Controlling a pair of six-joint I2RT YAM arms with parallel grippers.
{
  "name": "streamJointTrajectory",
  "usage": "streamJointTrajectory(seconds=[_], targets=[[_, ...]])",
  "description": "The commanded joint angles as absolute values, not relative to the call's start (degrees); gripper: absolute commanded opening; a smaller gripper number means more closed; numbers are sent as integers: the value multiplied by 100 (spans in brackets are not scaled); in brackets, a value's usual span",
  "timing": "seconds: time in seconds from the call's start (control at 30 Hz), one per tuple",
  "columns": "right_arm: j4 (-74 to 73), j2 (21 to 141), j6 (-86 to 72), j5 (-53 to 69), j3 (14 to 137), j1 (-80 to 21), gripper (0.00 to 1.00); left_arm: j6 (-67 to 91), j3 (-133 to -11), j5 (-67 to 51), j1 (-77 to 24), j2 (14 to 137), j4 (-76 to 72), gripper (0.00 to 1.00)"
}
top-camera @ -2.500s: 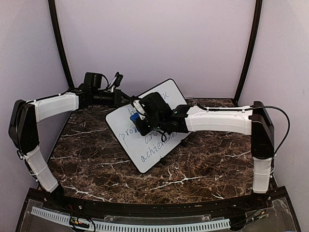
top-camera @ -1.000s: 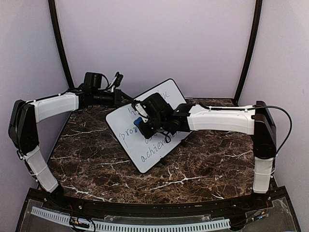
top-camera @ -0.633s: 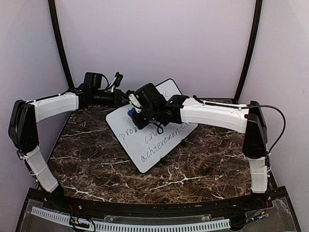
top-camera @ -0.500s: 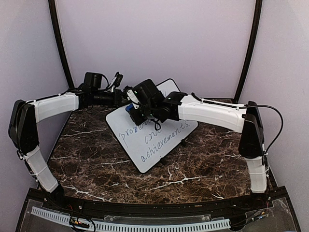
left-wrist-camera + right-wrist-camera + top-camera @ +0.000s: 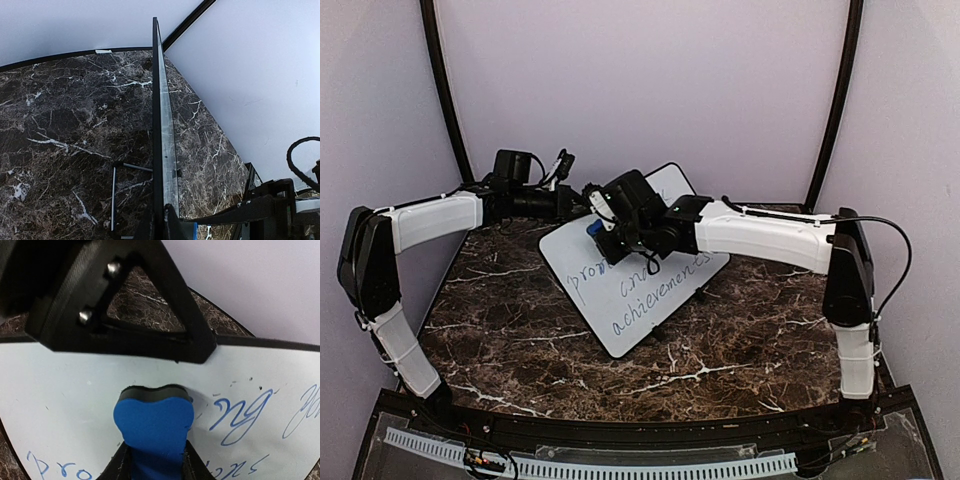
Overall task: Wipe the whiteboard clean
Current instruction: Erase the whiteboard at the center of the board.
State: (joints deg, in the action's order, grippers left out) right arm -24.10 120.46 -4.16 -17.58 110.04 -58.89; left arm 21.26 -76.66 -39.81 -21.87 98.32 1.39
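Top external view has the whiteboard [image 5: 635,275] tilted up off the dark marble worktop [image 5: 520,330], its low corner towards the arms and its high corner towards the back wall. Blue writing [image 5: 642,298] crosses the middle and lower part of its face in three slanting lines, all readable, so I judge the job barely begun: only a patch near the upper left looks wiped (the right wrist view shows bare white around the eraser [image 5: 152,432], with loops of script just beside it on the right and more letters below). Nearly all the text is left to clear. The left arm reaches in from its side along the back of the worktop, and the left gripper [image 5: 162,227] is closed on the whiteboard's edge, which runs straight up its wrist view as a thin dark line, so it steadies the panel. The right arm stretches across from the other side, wrist bent down over the upper part of the face, and the right gripper [image 5: 601,231] is clamped on the blue eraser, whose dark pad is pressed flat against the white surface.
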Motion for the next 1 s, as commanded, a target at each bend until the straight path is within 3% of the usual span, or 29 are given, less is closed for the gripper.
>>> streamJointTrajectory(seconds=[0.0,0.33,0.77,0.97], targets=[[-2454,11774,-469,-2056,10149,-5783,29,1984,-7594,-4156,-2241,9481,193,0],[-2307,11583,-546,-1943,9876,-5783,29,2004,-7577,-4160,-2241,9483,172,0],[-2918,12577,-308,-2115,11708,-5774,29,1996,-7578,-4168,-2241,9484,180,0],[-2807,12336,-379,-2122,11222,-5774,29,1986,-7585,-4157,-2241,9475,186,0]])
